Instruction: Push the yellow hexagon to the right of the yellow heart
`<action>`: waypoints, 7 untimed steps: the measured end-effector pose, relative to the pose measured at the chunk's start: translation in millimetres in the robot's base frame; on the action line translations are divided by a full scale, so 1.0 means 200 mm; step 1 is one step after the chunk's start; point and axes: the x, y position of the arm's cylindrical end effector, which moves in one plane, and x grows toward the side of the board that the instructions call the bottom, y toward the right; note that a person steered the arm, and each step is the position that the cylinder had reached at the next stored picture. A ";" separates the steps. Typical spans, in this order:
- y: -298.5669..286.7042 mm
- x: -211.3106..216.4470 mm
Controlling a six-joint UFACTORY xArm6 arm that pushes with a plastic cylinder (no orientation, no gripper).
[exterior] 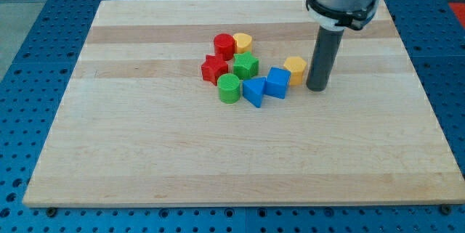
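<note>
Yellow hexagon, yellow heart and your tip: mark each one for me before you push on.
yellow hexagon [296, 67]: camera view, on its top face.
yellow heart [243, 41]: camera view, on its top face, right of the red cylinder.
my tip [316, 86]: camera view, rod's lower end, just right of the hexagon.

On the wooden board [145, 153], a cluster of plastic blocks sits near the middle. The red cylinder [224, 45] and yellow heart [243, 42] touch at the view's top. Below them lie the red star [214, 68] and green star [245, 65], then the green cylinder [229, 88], blue triangle [254, 91] and blue cube [277, 82]. The yellow hexagon [295, 69] lies rightmost, my tip [315, 88] just beside its right
</note>
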 end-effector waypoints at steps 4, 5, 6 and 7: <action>-0.24 -0.17; -0.24 -0.22; -0.26 -0.24; -0.29 -0.25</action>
